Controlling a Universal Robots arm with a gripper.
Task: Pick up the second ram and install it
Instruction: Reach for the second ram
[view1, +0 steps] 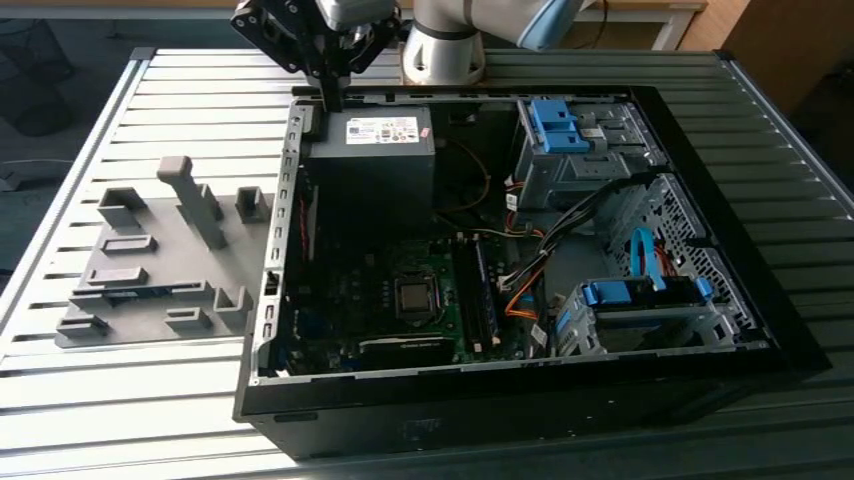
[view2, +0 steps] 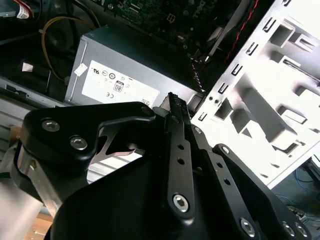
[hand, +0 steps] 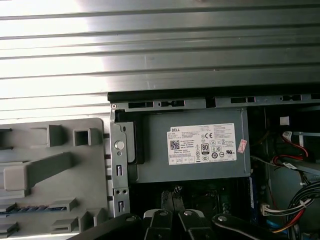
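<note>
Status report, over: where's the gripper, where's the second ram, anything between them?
Gripper shut, empty, by the power supply corner. Second ram lying in the grey fixture, untouched. Case side wall stands between them.

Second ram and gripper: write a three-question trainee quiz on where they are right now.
1. True or false: the gripper holds the second ram.
2. Which is the gripper nearest to? A) the power supply B) the blue drive cage C) the processor socket
3. Fill in: the second ram lies in the grey ____.
Key: 1 false; 2 A; 3 fixture.
</note>
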